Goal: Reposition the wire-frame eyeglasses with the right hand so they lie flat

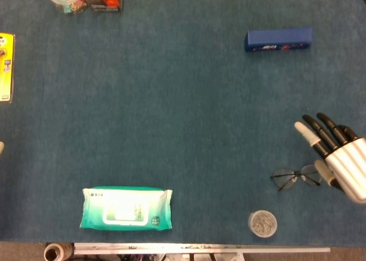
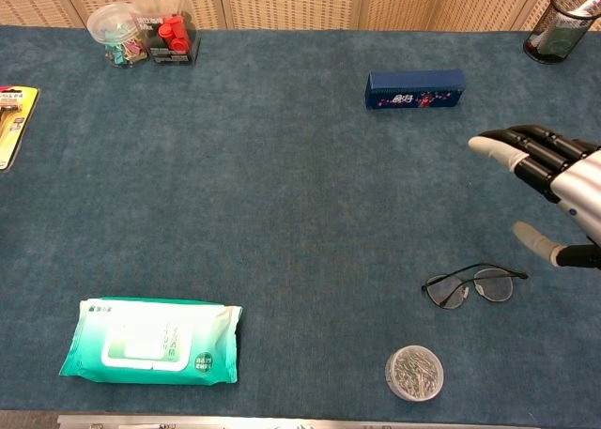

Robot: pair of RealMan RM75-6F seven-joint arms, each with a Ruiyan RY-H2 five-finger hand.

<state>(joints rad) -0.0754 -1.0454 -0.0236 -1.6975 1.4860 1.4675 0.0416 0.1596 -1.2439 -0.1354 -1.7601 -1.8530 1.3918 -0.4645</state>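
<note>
The wire-frame eyeglasses [image 1: 295,177] [image 2: 469,286] lie on the blue table cloth at the front right, lenses side by side, with nothing touching them. My right hand [image 1: 338,156] [image 2: 556,192] hovers to their right and above them, fingers spread and holding nothing. Its thumb [image 2: 533,238] points down toward the frame's right end but stays apart from it. Only a fingertip of my left hand shows, at the left edge of the head view.
A round tin of small metal bits [image 1: 262,223] [image 2: 414,373] sits just in front of the glasses. A green wet-wipes pack [image 2: 152,340] lies at the front left, a blue box [image 2: 414,88] at the back right, a mesh pen cup [image 2: 561,24] in the far right corner.
</note>
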